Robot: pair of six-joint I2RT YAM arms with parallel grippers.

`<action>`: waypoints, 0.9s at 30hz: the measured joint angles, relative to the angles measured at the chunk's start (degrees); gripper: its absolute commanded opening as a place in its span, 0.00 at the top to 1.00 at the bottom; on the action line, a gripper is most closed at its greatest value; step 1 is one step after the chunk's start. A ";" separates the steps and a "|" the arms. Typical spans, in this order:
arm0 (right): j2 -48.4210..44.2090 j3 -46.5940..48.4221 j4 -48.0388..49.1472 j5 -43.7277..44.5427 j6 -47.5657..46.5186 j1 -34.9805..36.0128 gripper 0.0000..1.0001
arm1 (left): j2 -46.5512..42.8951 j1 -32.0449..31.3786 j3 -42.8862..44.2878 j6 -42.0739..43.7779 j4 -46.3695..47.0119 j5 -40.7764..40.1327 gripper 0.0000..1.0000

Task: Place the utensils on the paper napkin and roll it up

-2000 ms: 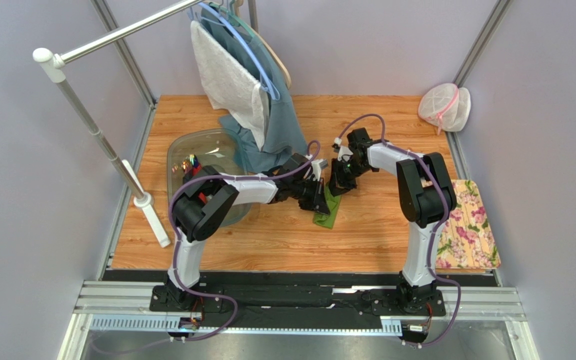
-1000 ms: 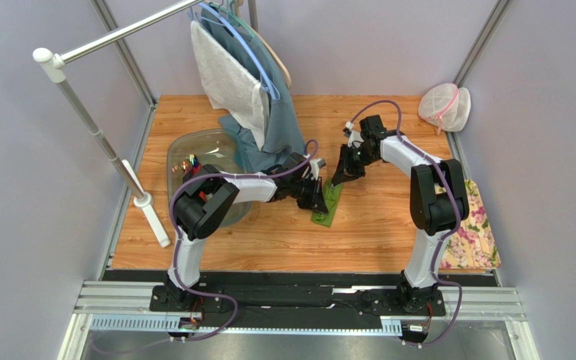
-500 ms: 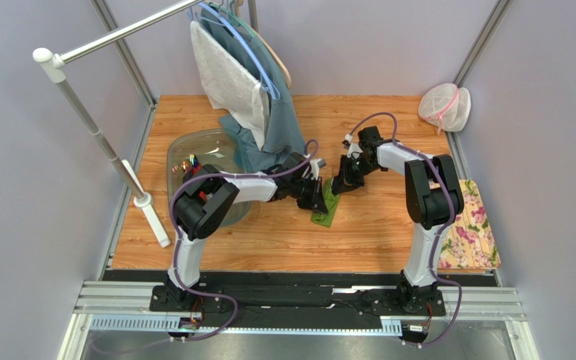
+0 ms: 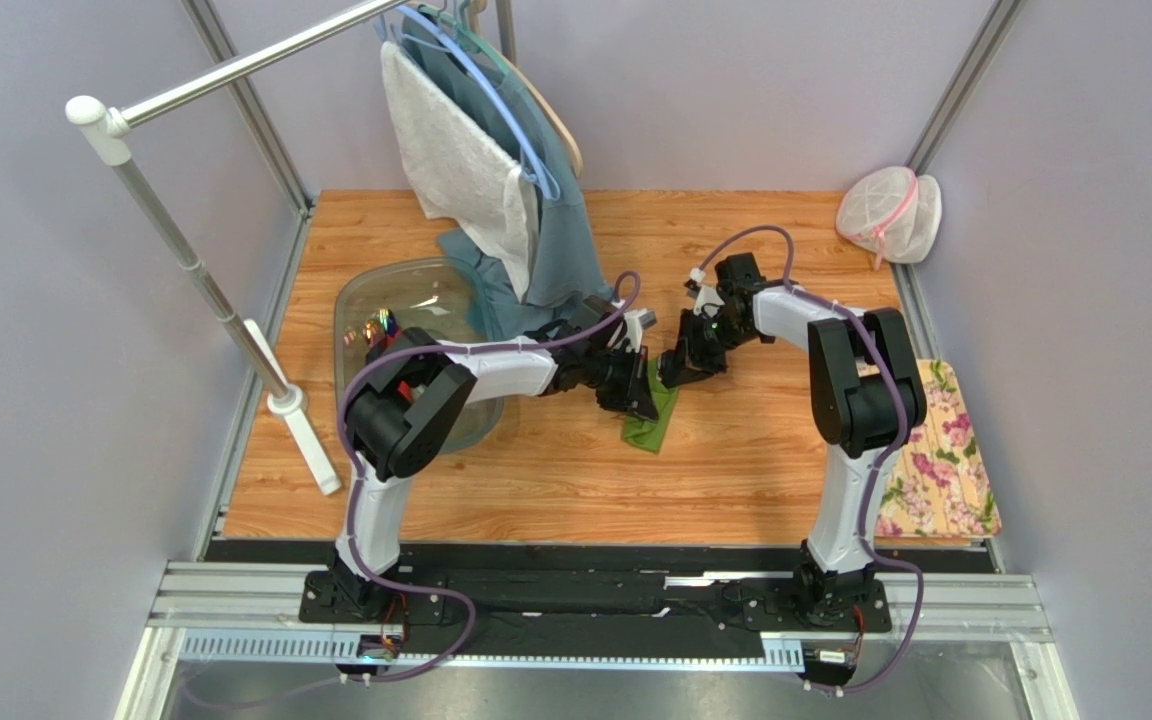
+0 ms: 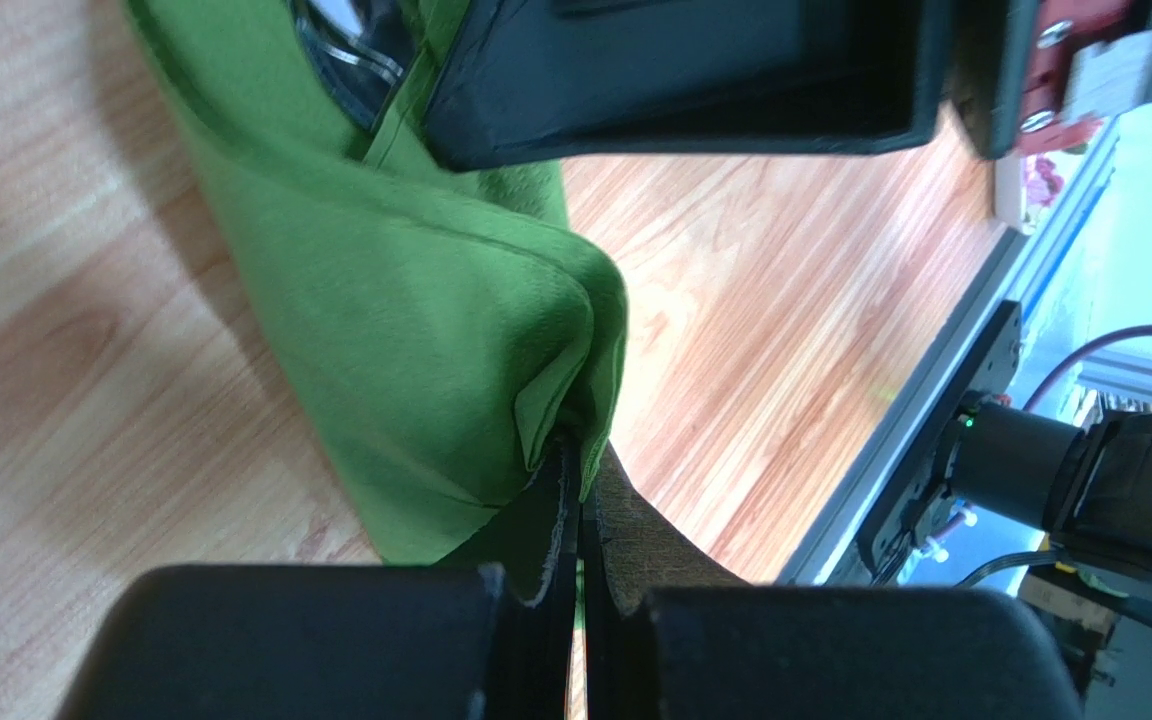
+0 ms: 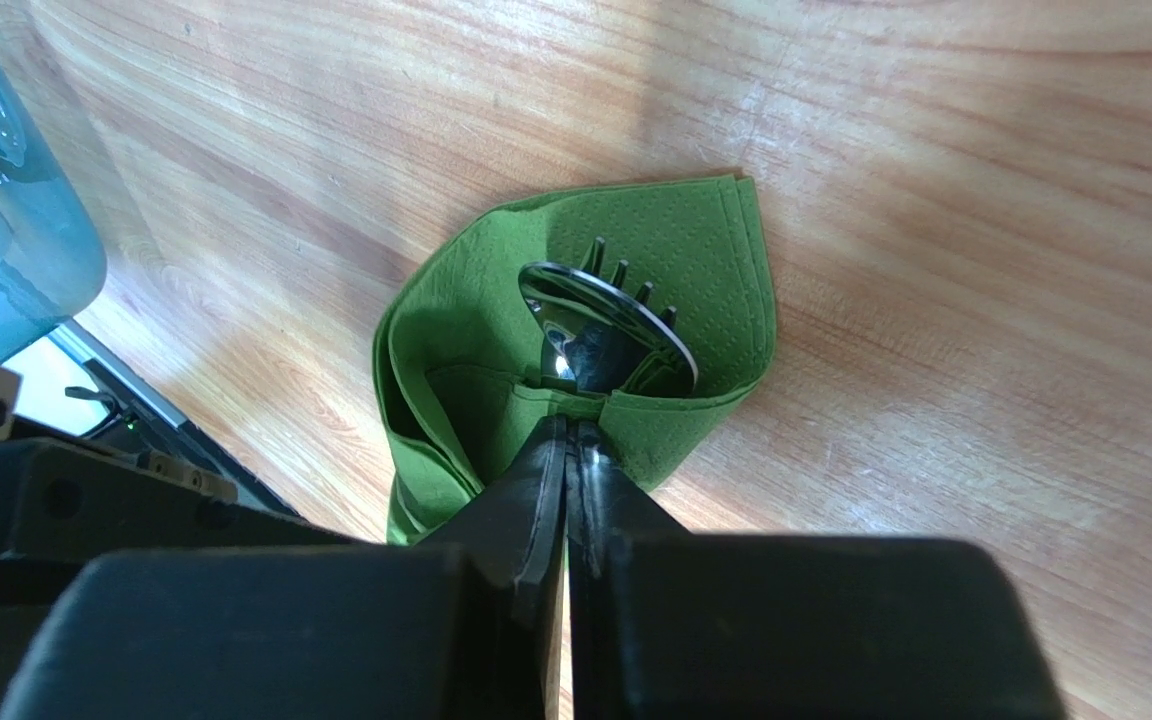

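The green paper napkin [image 4: 653, 420] lies folded into a narrow bundle on the wooden table, mid-centre. Inside its open end a spoon [image 6: 597, 312] and fork tines [image 6: 639, 285] show, the utensils wrapped by the paper napkin [image 6: 725, 263]. My left gripper [image 4: 639, 393] is shut, pinching a fold of the paper napkin [image 5: 387, 300] at its tips [image 5: 579, 458]. My right gripper [image 4: 674, 371] comes in from the far side, shut on the napkin's near flap just below the spoon [image 6: 570, 423]. The two grippers almost touch over the bundle.
A clear plastic tub [image 4: 372, 293] with small items sits at the left, partly under the left arm. A teal garment [image 4: 560, 240] hangs from the rack behind the napkin. A rack pole [image 4: 222, 308] leans at left. A flowered pink mat [image 4: 935, 458] and a mesh bag [image 4: 887, 215] lie at right.
The right gripper barely moved and is shut on the napkin's flap. The left gripper stayed shut and shifted slightly, holding its fold.
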 measured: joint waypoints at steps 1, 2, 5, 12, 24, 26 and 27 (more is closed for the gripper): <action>0.02 0.00 0.02 -0.02 0.07 0.00 0.99 | 0.00 -0.07 0.22 -0.02 0.00 0.04 1.00; 0.02 -0.02 0.02 -0.02 0.11 0.00 1.00 | -0.04 -0.20 0.42 -0.02 0.11 0.13 1.00; 0.02 -0.02 0.04 0.00 0.37 0.00 1.00 | -0.31 -0.74 0.55 -0.07 0.70 0.52 1.00; 0.02 -0.11 0.20 0.07 0.81 0.00 1.00 | -0.50 -3.04 0.55 0.31 3.26 2.43 1.00; 0.02 -0.46 0.70 0.02 1.51 0.00 1.00 | 2.58 -4.79 0.46 1.60 8.61 3.15 1.00; 0.02 -0.55 0.81 0.00 1.53 0.00 1.00 | 3.67 -4.81 0.09 1.36 9.84 3.21 1.00; 0.00 -0.61 0.85 -0.02 1.55 0.00 1.00 | 4.17 -4.81 -0.11 1.14 10.67 3.28 1.00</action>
